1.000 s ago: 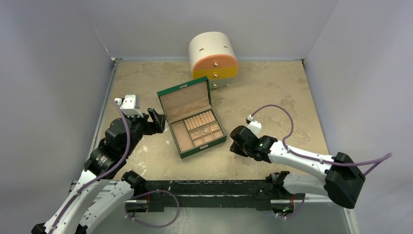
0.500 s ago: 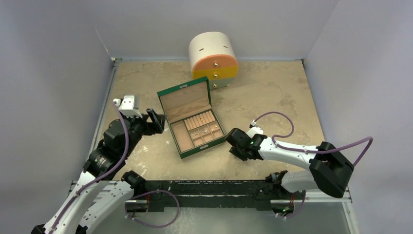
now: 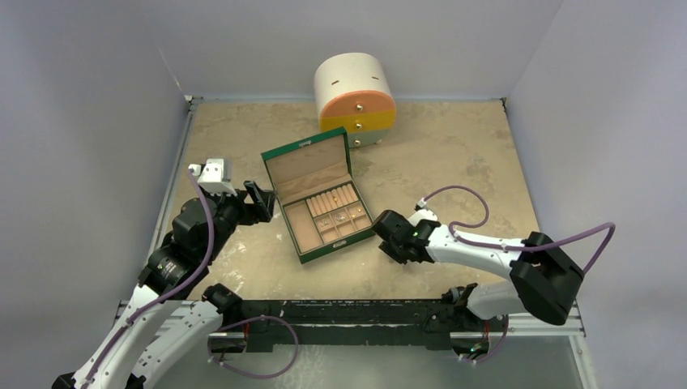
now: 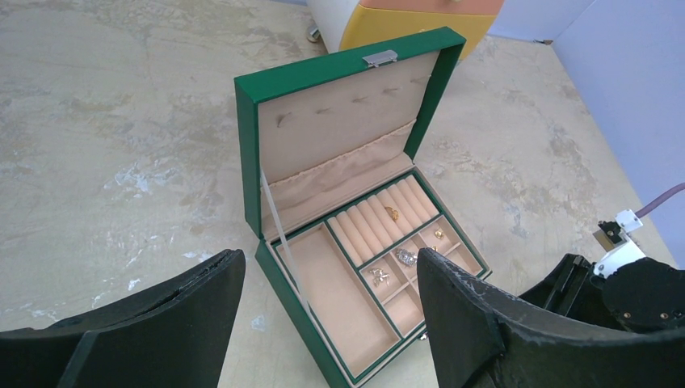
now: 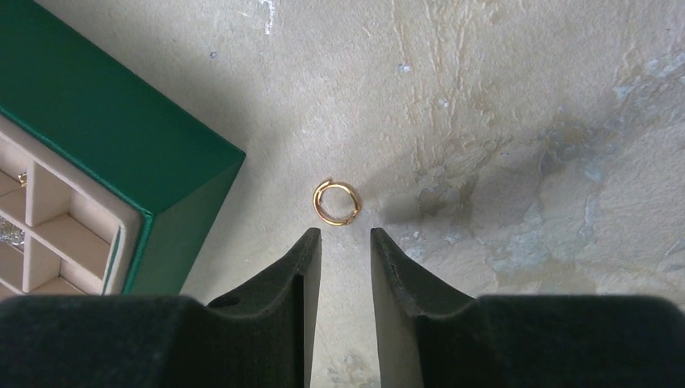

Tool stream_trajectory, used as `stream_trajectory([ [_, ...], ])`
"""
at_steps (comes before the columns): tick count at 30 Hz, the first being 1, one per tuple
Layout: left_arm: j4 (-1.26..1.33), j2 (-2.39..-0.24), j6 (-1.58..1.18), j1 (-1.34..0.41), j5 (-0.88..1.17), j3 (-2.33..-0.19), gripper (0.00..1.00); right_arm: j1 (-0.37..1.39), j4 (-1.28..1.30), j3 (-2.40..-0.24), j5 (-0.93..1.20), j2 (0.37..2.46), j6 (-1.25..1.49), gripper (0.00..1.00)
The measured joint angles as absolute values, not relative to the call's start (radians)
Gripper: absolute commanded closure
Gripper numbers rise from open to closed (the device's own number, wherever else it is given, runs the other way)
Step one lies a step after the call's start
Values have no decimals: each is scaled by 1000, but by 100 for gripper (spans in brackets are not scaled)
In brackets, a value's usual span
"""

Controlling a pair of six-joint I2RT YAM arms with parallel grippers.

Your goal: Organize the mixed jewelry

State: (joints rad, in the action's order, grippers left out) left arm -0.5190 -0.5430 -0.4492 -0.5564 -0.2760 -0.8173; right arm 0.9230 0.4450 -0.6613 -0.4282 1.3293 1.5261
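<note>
Though thin, round gold ring, mottled table.

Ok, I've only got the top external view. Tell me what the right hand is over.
Observer: A gold ring lies flat on the table, just ahead of the right hand and apart from the green box.
Operator: Give me the finger state.
Observer: Slightly open, with nothing between them and no contact with the ring.
Operator: Report the box's contents.
Observer: A gold piece sits on the ring rolls; the long compartment holds nothing.
</note>
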Motion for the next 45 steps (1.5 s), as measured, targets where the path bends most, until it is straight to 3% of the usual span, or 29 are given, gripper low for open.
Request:
stream_trajectory([
  [45,-519,-546,-449,-556,-273,-817,22,924,505,-748,-462,1468,1567,81],
])
